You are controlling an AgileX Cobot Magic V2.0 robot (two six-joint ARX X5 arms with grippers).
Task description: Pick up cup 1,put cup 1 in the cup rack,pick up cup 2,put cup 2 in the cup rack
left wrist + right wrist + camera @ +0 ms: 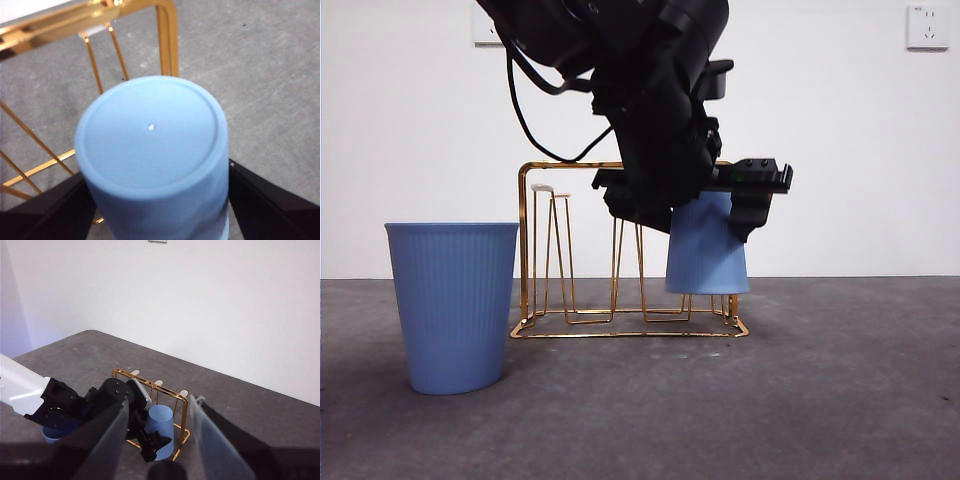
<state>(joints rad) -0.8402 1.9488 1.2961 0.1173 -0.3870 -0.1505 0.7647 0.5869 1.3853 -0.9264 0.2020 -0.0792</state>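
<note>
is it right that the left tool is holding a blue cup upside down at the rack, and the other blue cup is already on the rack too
Not quite. The left tool does hold a blue cup upside down at the rack, but the other blue cup stands upright on the table beside it, per the front view.

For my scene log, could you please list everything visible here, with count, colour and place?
inverted cup: one, blue, upside down at the cup rack's end farthest from the upright cup, held in the left claw.
upright cup: one, blue, ribbed, on the table beside the rack's other end.
cup rack: one, gold wire, mid-table.
table: one, dark grey.
wall sockets: two, white, on the wall.
left claw: black, clamped on the inverted cup.
right claw: raised away from the rack, open, holding nothing.
</note>
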